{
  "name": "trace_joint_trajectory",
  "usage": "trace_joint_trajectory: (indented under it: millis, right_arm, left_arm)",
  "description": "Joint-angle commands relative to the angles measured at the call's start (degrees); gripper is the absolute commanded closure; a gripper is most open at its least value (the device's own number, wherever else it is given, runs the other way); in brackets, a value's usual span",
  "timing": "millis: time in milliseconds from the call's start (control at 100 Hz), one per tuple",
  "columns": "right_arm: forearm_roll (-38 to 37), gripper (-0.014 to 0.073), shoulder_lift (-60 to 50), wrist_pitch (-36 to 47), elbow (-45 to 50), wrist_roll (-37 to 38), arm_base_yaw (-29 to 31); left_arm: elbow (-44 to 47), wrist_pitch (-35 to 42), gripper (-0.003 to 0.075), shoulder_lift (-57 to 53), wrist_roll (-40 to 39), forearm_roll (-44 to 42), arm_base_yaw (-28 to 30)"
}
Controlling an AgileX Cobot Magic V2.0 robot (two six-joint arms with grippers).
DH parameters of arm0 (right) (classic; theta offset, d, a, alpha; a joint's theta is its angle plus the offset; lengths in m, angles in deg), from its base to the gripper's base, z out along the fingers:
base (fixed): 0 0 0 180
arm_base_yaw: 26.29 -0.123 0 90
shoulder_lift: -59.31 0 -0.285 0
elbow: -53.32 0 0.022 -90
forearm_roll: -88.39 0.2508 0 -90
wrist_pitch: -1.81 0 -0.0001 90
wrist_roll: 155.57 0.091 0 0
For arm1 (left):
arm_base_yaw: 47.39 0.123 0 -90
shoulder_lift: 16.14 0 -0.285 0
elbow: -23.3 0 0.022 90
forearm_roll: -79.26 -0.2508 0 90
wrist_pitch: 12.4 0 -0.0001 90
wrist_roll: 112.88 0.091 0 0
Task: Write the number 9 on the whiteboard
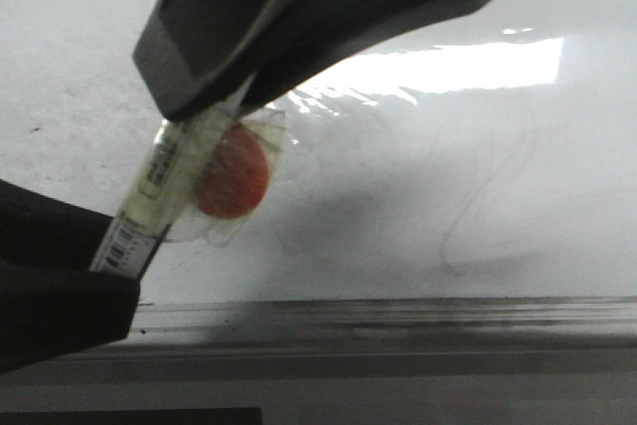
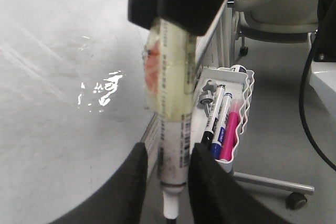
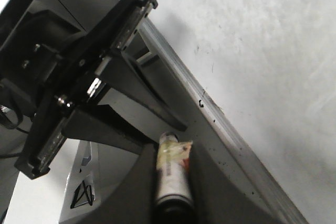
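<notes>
1. The whiteboard is shown glossy, glare-struck and marked only by faint grey smudges. The number 9 is nowhere seen on it, so the writing is judged not yet begun.
2. The right gripper and the left gripper are both clenched on one object, each at an opposite end.
3. That object, the marker, is wrapped in clear tape with an orange patch and is held low by the board's grey frame. A handover or uncapping is judged to be in hand.
4. Next, one grip must be released and the tip brought squarely onto the board.
5. Beyond the board, a grey floor and a chair are seen.
6. A white wire basket of spare pens is hung beside the frame.
</notes>
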Motion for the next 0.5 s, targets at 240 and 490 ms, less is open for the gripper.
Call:
trace_joint_trajectory:
  millis: [240,490]
  right_arm:
    - [0.49,0.0664,-2.82,0.62,-4.51,-0.71,5.57]
    - [-0.76,0.0652,-4.31,-1.94,-11.92,-0.71,15.66]
  left_arm:
    - [-1.62,-7.41,0.0426,-13.08,-1.23,12.23,-0.33]
    - [-1.62,-14.30,0.0426,-26.90,-1.23,18.46,-0.33]
